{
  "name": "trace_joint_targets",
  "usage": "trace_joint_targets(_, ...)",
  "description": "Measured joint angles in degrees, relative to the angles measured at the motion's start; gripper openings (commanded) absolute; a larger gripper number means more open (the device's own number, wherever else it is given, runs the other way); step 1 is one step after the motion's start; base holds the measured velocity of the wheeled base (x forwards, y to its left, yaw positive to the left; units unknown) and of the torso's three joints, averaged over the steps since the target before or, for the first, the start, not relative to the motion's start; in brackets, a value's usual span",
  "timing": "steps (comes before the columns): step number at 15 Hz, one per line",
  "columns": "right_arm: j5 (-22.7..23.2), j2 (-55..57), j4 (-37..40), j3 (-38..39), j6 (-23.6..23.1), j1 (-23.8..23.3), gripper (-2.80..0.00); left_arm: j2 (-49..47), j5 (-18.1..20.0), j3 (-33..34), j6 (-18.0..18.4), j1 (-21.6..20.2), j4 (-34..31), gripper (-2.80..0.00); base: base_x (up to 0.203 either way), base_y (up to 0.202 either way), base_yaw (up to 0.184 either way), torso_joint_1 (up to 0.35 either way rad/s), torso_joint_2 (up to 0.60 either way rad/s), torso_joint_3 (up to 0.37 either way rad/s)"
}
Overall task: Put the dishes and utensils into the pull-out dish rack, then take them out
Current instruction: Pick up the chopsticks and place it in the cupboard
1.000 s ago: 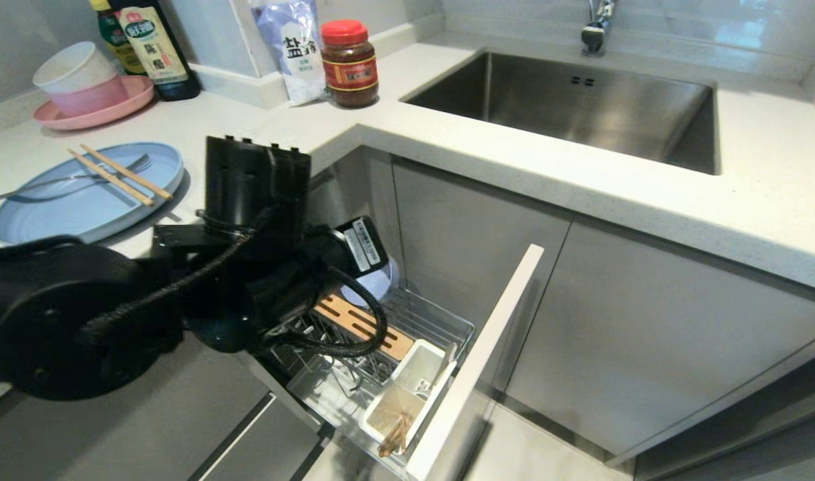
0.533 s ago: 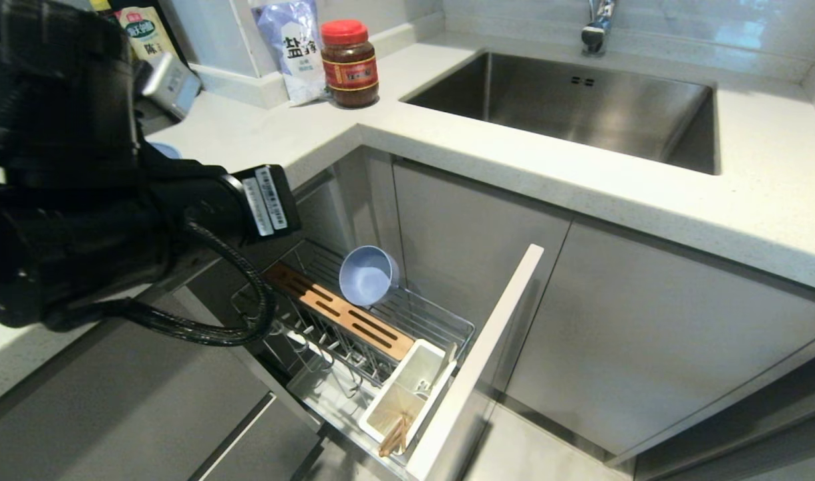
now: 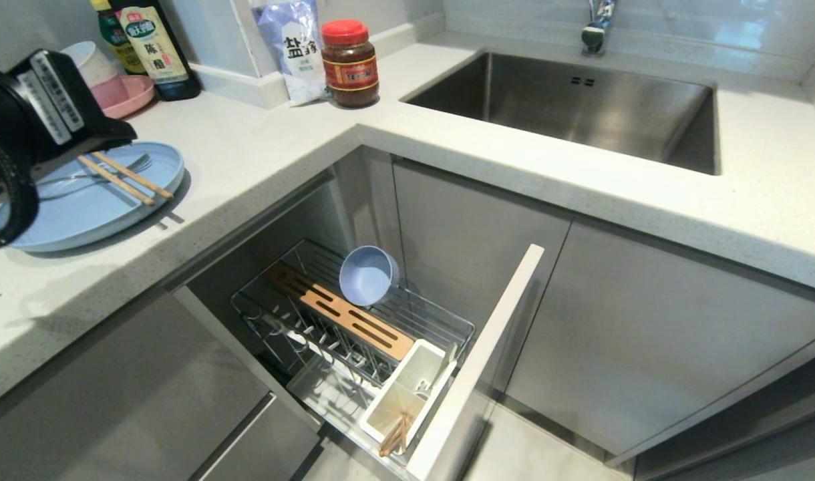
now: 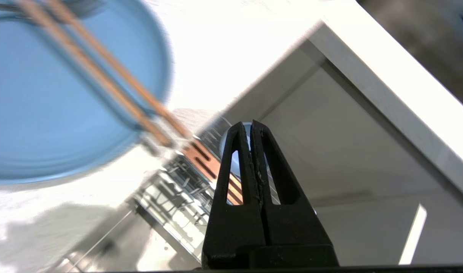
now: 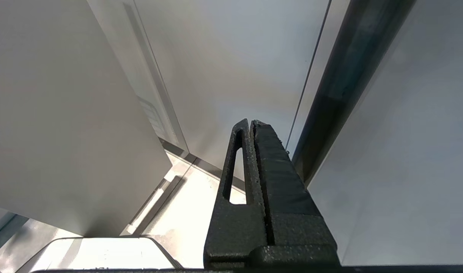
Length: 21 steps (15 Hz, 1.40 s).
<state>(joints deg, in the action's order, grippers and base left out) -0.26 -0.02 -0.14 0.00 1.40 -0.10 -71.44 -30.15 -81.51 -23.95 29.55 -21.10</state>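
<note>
The pale blue plate [image 3: 100,207] lies on the counter at the left, with the wooden chopsticks [image 3: 127,178] and the silver fork [image 3: 132,164] across it. The small pale blue bowl [image 3: 366,275] rests tilted on its side in the pull-out dish rack [image 3: 441,327], beside the wooden strip [image 3: 344,312]. My left arm [image 3: 27,127] hangs over the plate's far left edge. In the left wrist view the left gripper [image 4: 250,123] is shut and empty, beside the plate [image 4: 57,125] and chopsticks [image 4: 114,81]. The right gripper [image 5: 250,121] is shut, parked low by cabinet fronts.
A white utensil caddy [image 3: 414,374] at the rack's front holds some wooden sticks [image 3: 395,435]. The white cabinet front [image 3: 481,361] stands pulled out. A pink plate with stacked bowls [image 3: 117,93], bottles, a red-lidded jar [image 3: 349,63] and the sink [image 3: 581,107] line the counter.
My left arm has risen out of the rack and swung up and left over the counter to the plate. The bowl stays in the rack.
</note>
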Motion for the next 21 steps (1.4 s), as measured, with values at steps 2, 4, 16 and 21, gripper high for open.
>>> trace_joint_targets(2, -0.01, 0.0, -0.02, 0.0, 0.0, 0.0, -2.8, -0.46, 0.87, -5.24, -2.76, -3.34, -6.16, -2.8, 0.0, 0.0, 0.0, 0.0, 0.0, 0.0)
trace_joint_targets(4, 0.01, 0.0, -0.02, 0.0, 0.0, 0.0, -2.8, -1.95, 1.05, -12.02, -7.01, -6.02, -15.06, -2.8, 0.0, 0.0, 0.0, 0.0, 0.0, 0.0)
trace_joint_targets(16, -0.01, 0.0, -0.02, 0.0, 0.0, 0.0, -2.8, -14.78, -2.79, -24.83, -12.84, -18.14, -30.22, 0.0, 0.0, 0.0, 0.0, 0.0, 0.0, 0.0)
trace_joint_targets(21, -0.01, 0.0, -0.02, 0.0, 0.0, 0.0, -2.8, -17.58, -2.79, -26.02, -12.82, -19.12, -29.26, 0.0, 0.0, 0.0, 0.0, 0.0, 0.0, 0.0)
